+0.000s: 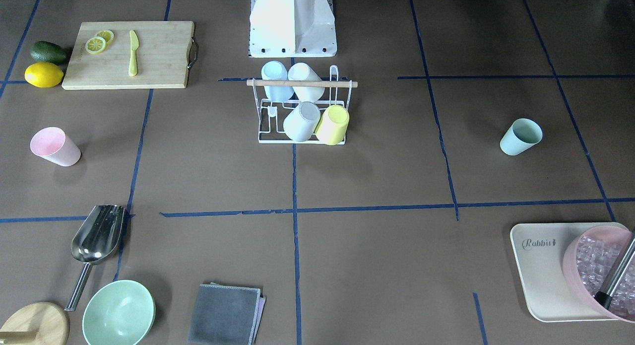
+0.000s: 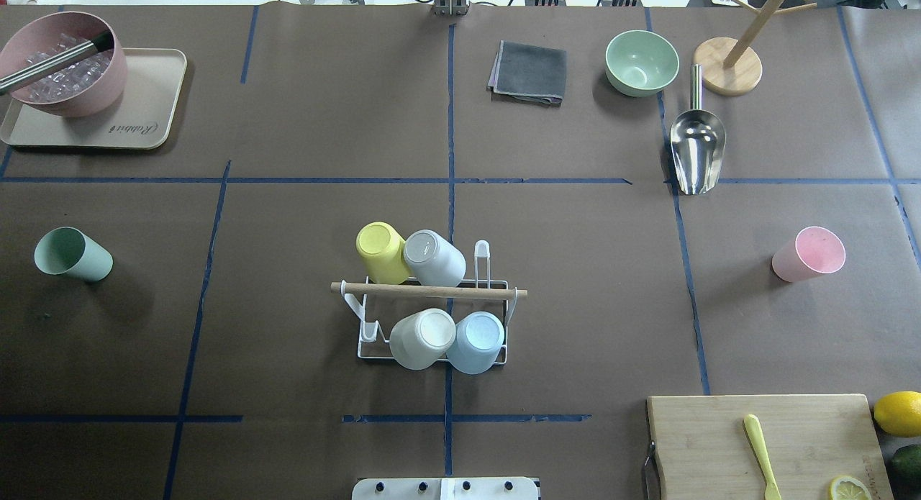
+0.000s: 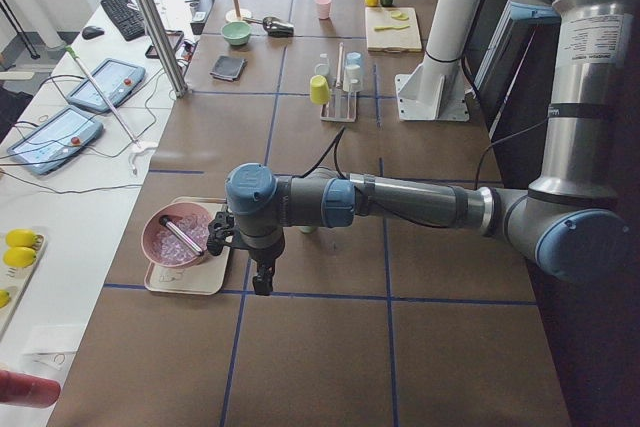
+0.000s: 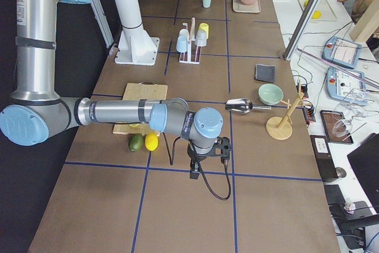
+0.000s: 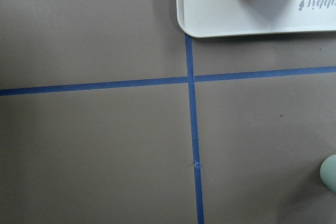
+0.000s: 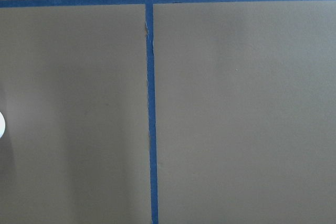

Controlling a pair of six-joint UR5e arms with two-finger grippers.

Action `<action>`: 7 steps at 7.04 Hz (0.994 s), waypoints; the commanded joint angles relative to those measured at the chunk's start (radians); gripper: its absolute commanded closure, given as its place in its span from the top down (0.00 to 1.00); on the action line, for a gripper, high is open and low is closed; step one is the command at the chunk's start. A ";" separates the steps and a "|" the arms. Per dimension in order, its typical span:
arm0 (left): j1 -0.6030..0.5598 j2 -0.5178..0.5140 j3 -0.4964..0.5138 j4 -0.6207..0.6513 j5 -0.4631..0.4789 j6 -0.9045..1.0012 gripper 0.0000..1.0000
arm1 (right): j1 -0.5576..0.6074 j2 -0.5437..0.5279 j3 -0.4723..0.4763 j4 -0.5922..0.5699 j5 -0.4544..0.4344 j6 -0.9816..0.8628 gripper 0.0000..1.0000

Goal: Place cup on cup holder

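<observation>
The white wire cup holder (image 1: 266,131) with a wooden rod handle stands mid-table near the robot base; it also shows in the overhead view (image 2: 363,350). Several cups sit on it upside down: yellow (image 2: 381,252), grey (image 2: 434,257), white (image 2: 422,338) and light blue (image 2: 478,341). A green cup (image 2: 72,254) stands loose on my left side and a pink cup (image 2: 809,254) on my right side. My left gripper (image 3: 262,282) hangs near the tray, far from the holder. My right gripper (image 4: 194,173) hangs near the lemon. Both are open.
A cutting board (image 2: 763,442) with a knife and lemon slices, a lemon (image 2: 898,412) and an avocado lie near right. A scoop (image 2: 696,151), green bowl (image 2: 641,62), grey cloth (image 2: 529,72) and wooden stand (image 2: 728,72) lie far right. A tray (image 2: 147,119) holding a pink ice bowl (image 2: 63,65) is far left.
</observation>
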 commanded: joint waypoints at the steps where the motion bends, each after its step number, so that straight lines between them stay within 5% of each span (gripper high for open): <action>1: 0.006 0.001 -0.003 0.003 0.002 -0.001 1.00 | -0.002 0.002 0.004 -0.001 0.002 0.015 1.00; 6: 0.006 0.003 -0.018 0.010 0.000 -0.001 1.00 | -0.023 0.025 -0.013 -0.006 0.014 0.032 1.00; 7: 0.008 0.001 -0.029 0.013 -0.003 -0.001 1.00 | -0.034 0.045 -0.017 -0.010 0.070 0.082 1.00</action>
